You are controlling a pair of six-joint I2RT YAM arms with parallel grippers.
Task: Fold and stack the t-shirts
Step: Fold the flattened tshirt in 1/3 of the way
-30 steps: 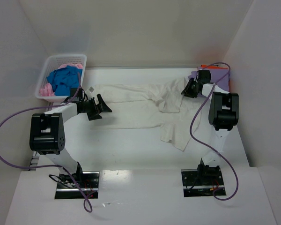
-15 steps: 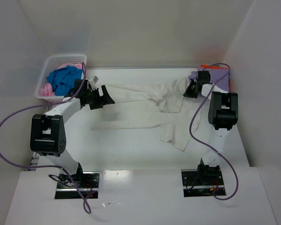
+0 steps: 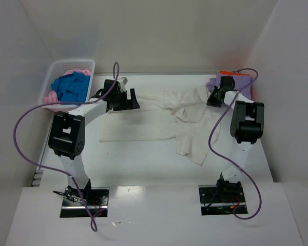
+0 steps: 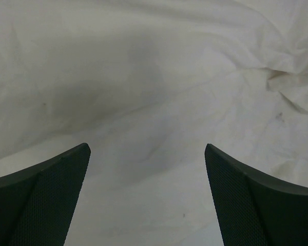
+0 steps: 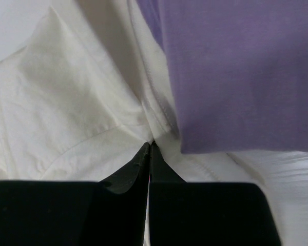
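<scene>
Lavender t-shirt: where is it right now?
The lavender t-shirt lies in the table's far right corner in the top view, atop the orange shirt, beside the cream shirt the right gripper pinches.

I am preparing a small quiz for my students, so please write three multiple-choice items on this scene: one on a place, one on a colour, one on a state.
1. Where does the blue t-shirt lie?
A. in the middle of the table
B. in the white lattice basket
C. under the right arm's base

2. The shut right jaws meet the cream-white t-shirt. What colour is the t-shirt right beside them?
A. green
B. black
C. lavender

3. How do the left jaws stand?
A. wide open above the cream-white t-shirt
B. shut on the basket
C. shut on the blue t-shirt

Answers:
1 B: it shows inside the basket's walls.
2 C: the lavender t-shirt fills the right wrist view's upper right.
3 A: cream cloth shows in the broad gap between them.
</scene>
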